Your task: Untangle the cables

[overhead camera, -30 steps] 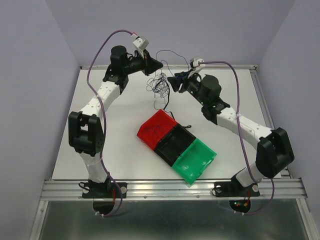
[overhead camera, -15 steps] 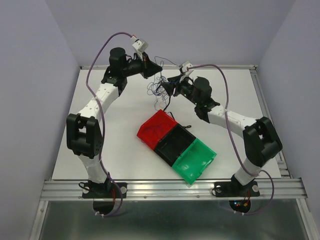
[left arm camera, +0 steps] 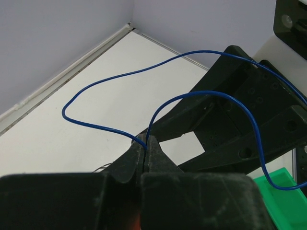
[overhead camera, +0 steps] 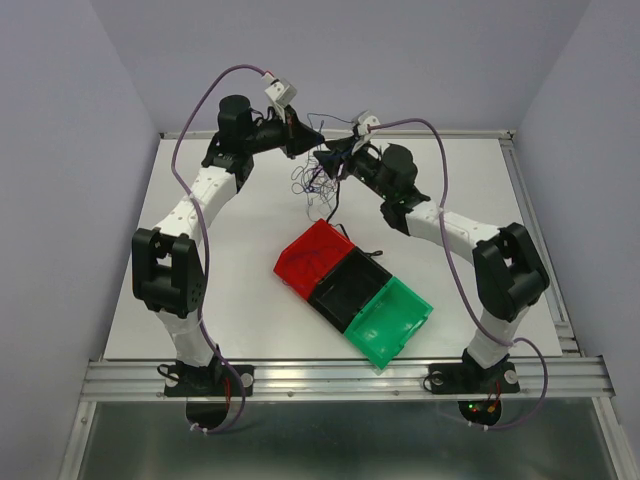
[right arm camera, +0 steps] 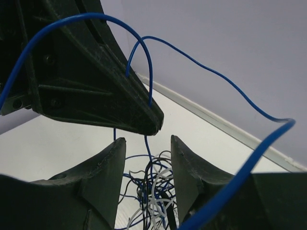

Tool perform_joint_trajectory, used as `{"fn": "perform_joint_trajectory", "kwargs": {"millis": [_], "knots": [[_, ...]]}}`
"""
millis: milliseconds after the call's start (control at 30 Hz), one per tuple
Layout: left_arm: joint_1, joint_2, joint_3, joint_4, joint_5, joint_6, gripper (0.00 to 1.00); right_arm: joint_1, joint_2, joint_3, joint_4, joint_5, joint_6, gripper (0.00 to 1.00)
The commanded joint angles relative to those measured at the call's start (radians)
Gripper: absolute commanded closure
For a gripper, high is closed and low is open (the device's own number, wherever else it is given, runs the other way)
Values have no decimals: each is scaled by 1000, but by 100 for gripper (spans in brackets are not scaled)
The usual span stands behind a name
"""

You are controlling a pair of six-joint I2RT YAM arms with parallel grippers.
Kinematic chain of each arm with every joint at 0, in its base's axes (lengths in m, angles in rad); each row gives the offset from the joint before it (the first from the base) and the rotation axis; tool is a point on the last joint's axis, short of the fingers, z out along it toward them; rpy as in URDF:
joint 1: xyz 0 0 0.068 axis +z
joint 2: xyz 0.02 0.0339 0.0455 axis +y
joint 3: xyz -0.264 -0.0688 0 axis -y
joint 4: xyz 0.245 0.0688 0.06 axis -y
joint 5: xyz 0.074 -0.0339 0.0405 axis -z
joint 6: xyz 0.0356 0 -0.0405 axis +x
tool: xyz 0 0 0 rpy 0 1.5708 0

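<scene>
From above, the left arm [overhead camera: 195, 205] rises from its base at the near left, bends at a black elbow and reaches to the far edge of the table [overhead camera: 230, 300]. Its left gripper [overhead camera: 316, 134] points right. The right arm [overhead camera: 460, 235] folds at the near right and stretches back and left. Its right gripper [overhead camera: 327, 160] sits just beside the left one, tips nearly meeting. The cables [overhead camera: 316, 182] hang and lie in a loose tangle directly below the two grippers, on the far middle of the table. Nearer the bases stand a red bin [overhead camera: 312, 258], a black bin [overhead camera: 350, 285] and a green bin [overhead camera: 392, 318], joined in a diagonal row. This view is too small to show how either gripper's jaws stand.

The left wrist camera settles it for that side. The left gripper [left arm camera: 145, 145] is pressed closed on a blue cable [left arm camera: 96, 126], which loops up and away on both sides. The right gripper's black fingers [left arm camera: 225, 112] loom right behind it, and a corner of the green bin [left arm camera: 280, 184] shows at lower right.

The right wrist camera shows the right gripper [right arm camera: 146, 160] with its jaws parted and clamping nothing. The left gripper [right arm camera: 96, 88] is just above it, tip close to the gap. A strand of the blue cable [right arm camera: 216, 75] drops between them. The cables [right arm camera: 154, 194], blue, white and black, lie knotted below.
</scene>
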Motion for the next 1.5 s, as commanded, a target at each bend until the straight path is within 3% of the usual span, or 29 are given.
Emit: {"fn": "perform_joint_trajectory", "kwargs": {"millis": [0,267,400,500,633,667,833,900,933,1033,1133,1467], "knots": [[-9,-53,6,24,43,8,100,0,29,89,63,-1,-10,53],[-4,-84,102,-17,46,-11,100,1,96,85,64,30,-7,58],[-1,-66,271,-121,32,19,100,-1,116,36,64,50,-6,59],[12,-35,536,-202,-63,39,100,1,130,0,65,100,2,59],[55,13,775,-249,-86,13,100,-6,142,-23,63,166,17,65],[62,-6,791,-247,-147,36,100,-12,142,-38,63,174,22,66],[69,-142,704,-137,-435,157,100,-30,135,-90,64,194,40,66],[83,-155,699,-131,-431,156,100,-38,133,-104,63,205,51,78],[83,-158,701,-137,-429,157,100,-44,130,-112,66,205,59,91],[83,-181,683,-143,-492,169,100,-50,107,-151,64,226,66,100],[92,-178,695,-151,-663,191,100,-70,67,-219,63,306,100,99],[187,-173,681,-120,-1000,209,100,-280,-102,-503,28,398,399,99]]}}
